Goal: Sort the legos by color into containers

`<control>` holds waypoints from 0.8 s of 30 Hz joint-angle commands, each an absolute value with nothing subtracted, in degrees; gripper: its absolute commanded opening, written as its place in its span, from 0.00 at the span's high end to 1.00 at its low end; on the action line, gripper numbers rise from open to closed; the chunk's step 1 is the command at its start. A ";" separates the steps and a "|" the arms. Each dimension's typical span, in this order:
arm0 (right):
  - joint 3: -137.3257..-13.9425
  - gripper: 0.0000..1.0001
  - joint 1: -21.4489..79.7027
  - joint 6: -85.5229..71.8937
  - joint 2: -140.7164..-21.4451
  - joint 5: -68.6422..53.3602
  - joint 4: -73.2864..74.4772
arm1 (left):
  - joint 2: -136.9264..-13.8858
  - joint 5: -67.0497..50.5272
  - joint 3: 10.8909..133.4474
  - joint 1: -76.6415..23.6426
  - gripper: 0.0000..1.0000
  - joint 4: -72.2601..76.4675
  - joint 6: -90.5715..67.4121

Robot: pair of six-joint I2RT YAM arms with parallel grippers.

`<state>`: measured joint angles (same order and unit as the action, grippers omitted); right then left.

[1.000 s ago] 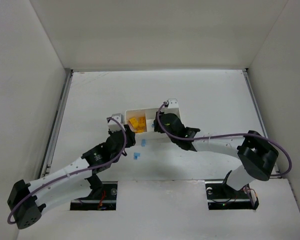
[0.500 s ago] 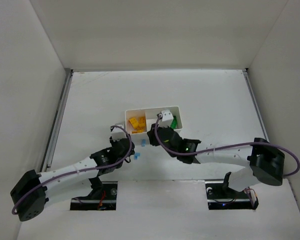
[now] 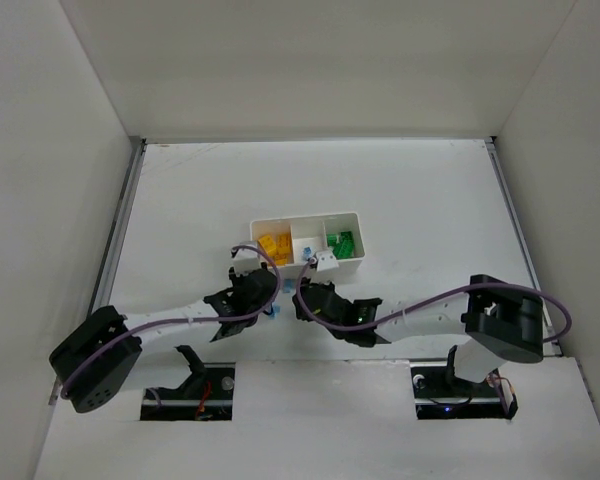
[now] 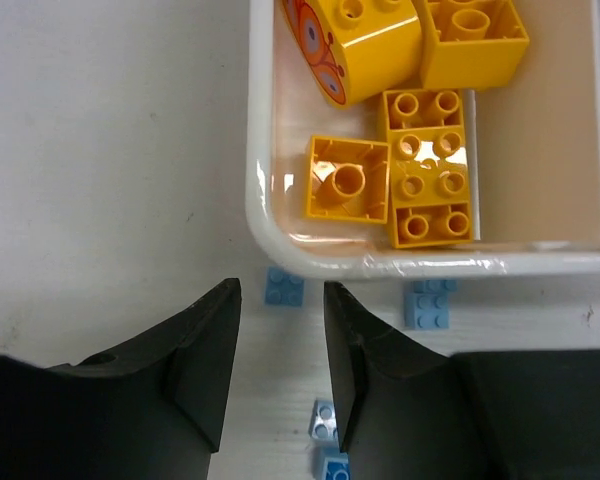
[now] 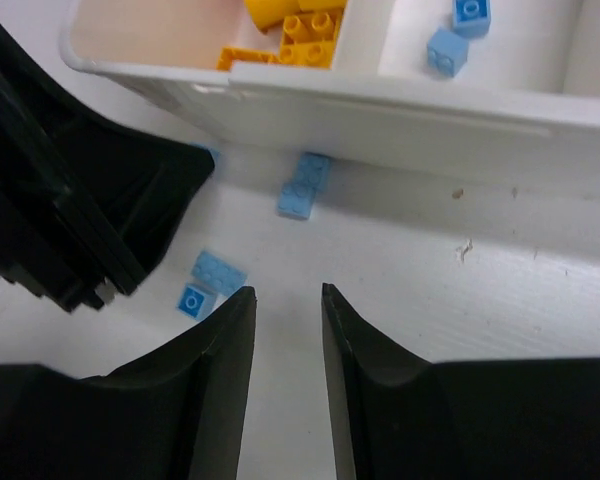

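Note:
The white tray [image 3: 352, 214] holds yellow legos [image 3: 272, 247] in its left container, light blue ones [image 5: 448, 50] in the middle and green ones [image 3: 340, 243] on the right. Several light blue legos lie loose on the table in front of it. My left gripper [image 4: 282, 292] is open and low over the table, with one blue lego [image 4: 284, 287] just beyond its tips and two more [image 4: 323, 420] by its right finger. My right gripper [image 5: 288, 293] is open and empty, with a blue lego [image 5: 305, 185] ahead against the tray wall and two [image 5: 218, 272] to its left.
Both grippers sit close together in front of the tray's near wall [image 5: 380, 115]. The left gripper's black body [image 5: 80, 220] fills the left of the right wrist view. High white walls enclose the table.
The right gripper has come back from above the tray's middle container and down to the table in front of it. The left gripper has come down toward the loose blue legos.

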<state>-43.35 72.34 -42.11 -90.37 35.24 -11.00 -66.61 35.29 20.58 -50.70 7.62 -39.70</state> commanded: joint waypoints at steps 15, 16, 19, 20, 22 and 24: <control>-44.21 0.45 73.78 -46.50 -97.82 36.83 -15.99 | -67.26 35.59 21.53 -49.87 0.86 10.56 -38.58; -44.56 0.45 73.78 -46.06 -98.34 36.83 -16.34 | -64.89 35.77 21.53 -50.14 0.86 8.81 -38.67; -46.40 0.44 73.43 -43.60 -100.36 37.09 -16.96 | -56.63 36.03 21.45 -50.75 0.86 3.53 -39.37; -47.36 0.44 73.26 -42.46 -101.33 37.35 -17.05 | -53.73 35.95 21.36 -50.58 0.86 1.86 -39.72; -49.21 0.44 73.17 -41.05 -102.74 37.70 -16.44 | -48.37 35.60 21.36 -49.88 0.86 -1.74 -40.60; -50.88 0.44 72.99 -40.08 -104.23 38.67 -16.26 | -43.62 35.86 21.88 -49.53 0.86 -5.34 -40.96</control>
